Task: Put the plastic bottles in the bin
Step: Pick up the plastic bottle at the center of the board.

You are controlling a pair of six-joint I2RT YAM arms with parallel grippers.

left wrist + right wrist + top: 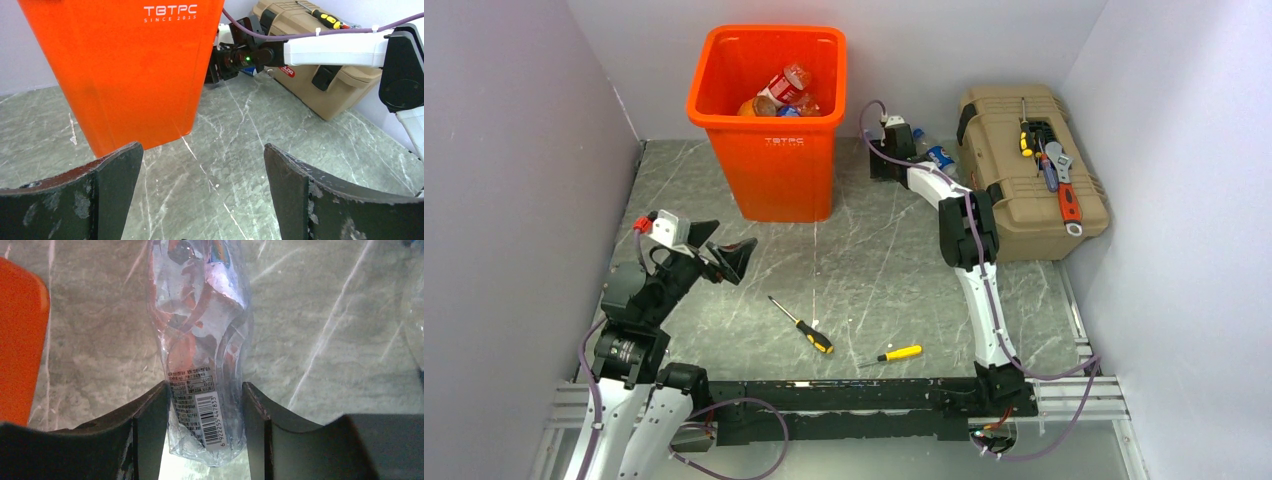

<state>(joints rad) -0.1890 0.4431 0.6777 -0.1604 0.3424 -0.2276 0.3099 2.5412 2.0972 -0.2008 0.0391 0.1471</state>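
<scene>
The orange bin [769,150] stands at the back of the table with several plastic bottles [784,90] inside. To the right of the bin, my right gripper [886,150] reaches down to the table. In the right wrist view its fingers [150,420] press both sides of a crushed clear plastic bottle [200,340] with a red-and-white label and a barcode. My right gripper [205,390] is shut on that bottle. Another bottle with a blue label [936,155] lies beside the toolbox. My left gripper [729,262] hangs open and empty at the left, facing the bin [125,75].
A tan toolbox [1029,170] sits at the back right with a wrench and screwdrivers on its lid. Two yellow-handled screwdrivers [802,325] [899,352] lie on the table near the front. White walls close in the left, right and back sides.
</scene>
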